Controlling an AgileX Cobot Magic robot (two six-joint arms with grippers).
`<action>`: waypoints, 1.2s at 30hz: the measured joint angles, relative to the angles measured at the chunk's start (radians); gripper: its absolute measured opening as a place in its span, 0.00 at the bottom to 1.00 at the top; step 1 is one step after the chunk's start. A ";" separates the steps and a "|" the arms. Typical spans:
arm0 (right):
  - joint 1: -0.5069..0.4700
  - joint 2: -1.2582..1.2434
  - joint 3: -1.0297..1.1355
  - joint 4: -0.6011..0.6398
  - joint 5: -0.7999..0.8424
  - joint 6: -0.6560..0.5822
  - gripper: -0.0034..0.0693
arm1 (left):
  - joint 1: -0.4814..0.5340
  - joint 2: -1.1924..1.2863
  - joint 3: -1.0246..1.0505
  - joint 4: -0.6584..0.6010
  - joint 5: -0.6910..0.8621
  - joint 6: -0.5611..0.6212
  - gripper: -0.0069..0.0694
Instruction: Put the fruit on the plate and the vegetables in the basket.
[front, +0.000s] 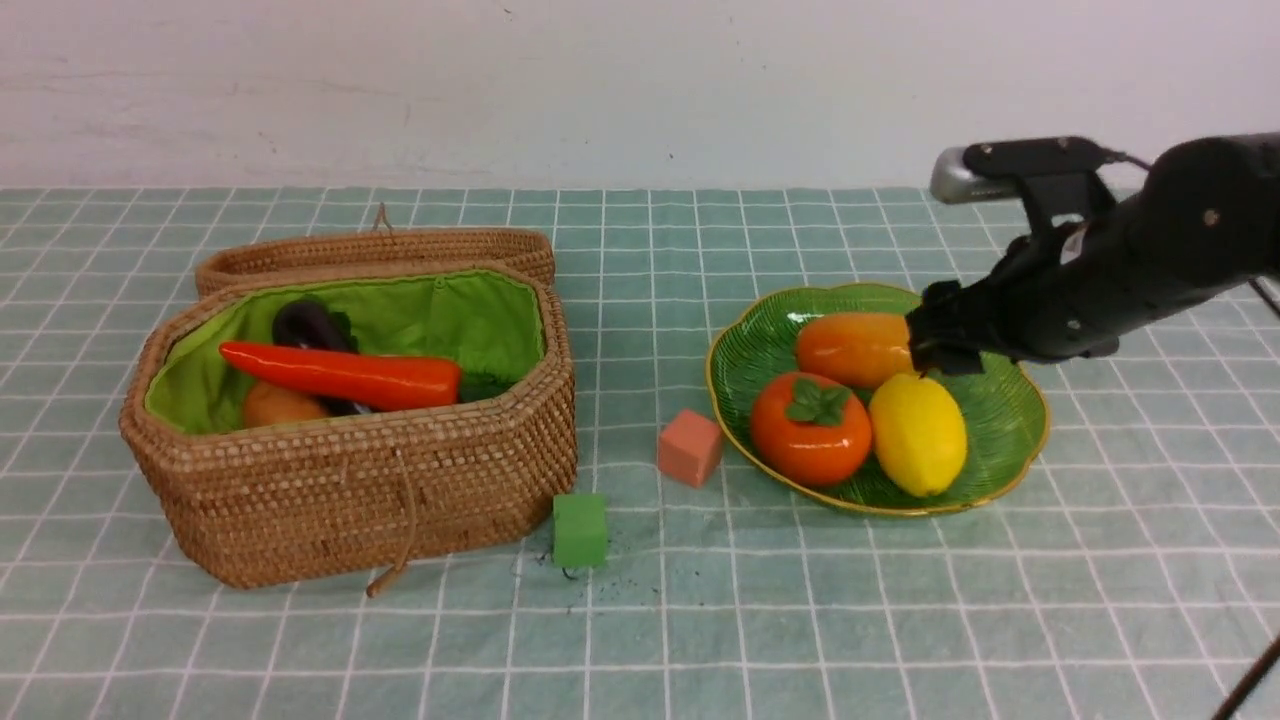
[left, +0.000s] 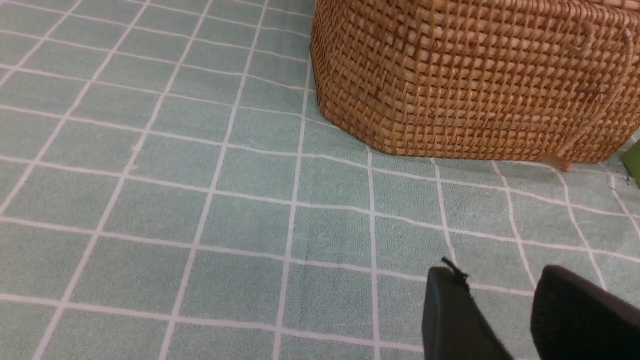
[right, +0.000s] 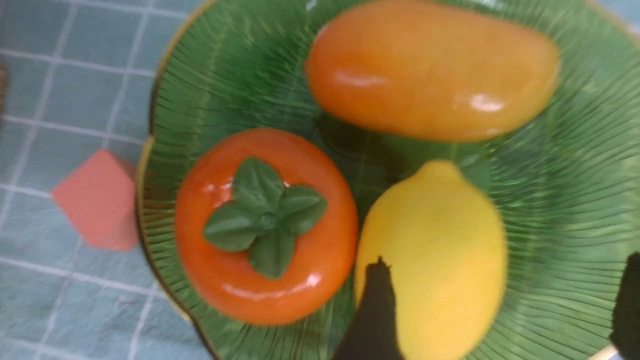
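Nearest the robot, just in front of the basket's (front: 350, 480) right front corner, a small green cube (front: 580, 530) sits on the checked tablecloth (front: 900, 620), close to the wicker wall. To the right of the basket and a little farther back, a salmon-pink cube (front: 690, 447) lies just beside the near left rim of the plate (front: 1000, 420), not touching it.

On the plate, right of the basket, all three fruits rest together: the lemon (front: 918, 433) at the front right, the round orange-red fruit (front: 811, 428) with its leafy top touching the lemon's left side, and the mango (front: 856, 349) behind both. The right gripper (right: 500, 320) hangs over the lemon with its fingers spread wide on either side of it, gripping nothing; in the front view its dark arm covers the mango's right end and the plate's far right rim.

Inside the basket, the carrot (front: 345, 376) lies lengthwise on top, with the potato (front: 278, 405) partly hidden beneath it at the front and the eggplant (front: 310, 327) behind. The radish is not visible. Behind the basket its lid (front: 380, 252) lies open.

In front of the basket, the left gripper (left: 505, 310) stands low over bare cloth, its fingers slightly apart and empty.
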 joint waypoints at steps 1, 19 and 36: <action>0.000 -0.053 0.000 -0.014 0.032 0.000 0.71 | 0.000 0.000 0.000 0.000 0.000 0.000 0.40; 0.000 -0.677 0.376 -0.024 0.168 0.002 0.02 | 0.000 0.000 0.000 0.000 0.000 0.000 0.40; 0.000 -0.698 0.490 -0.024 0.138 0.018 0.03 | 0.000 0.000 0.000 0.000 0.000 0.001 0.40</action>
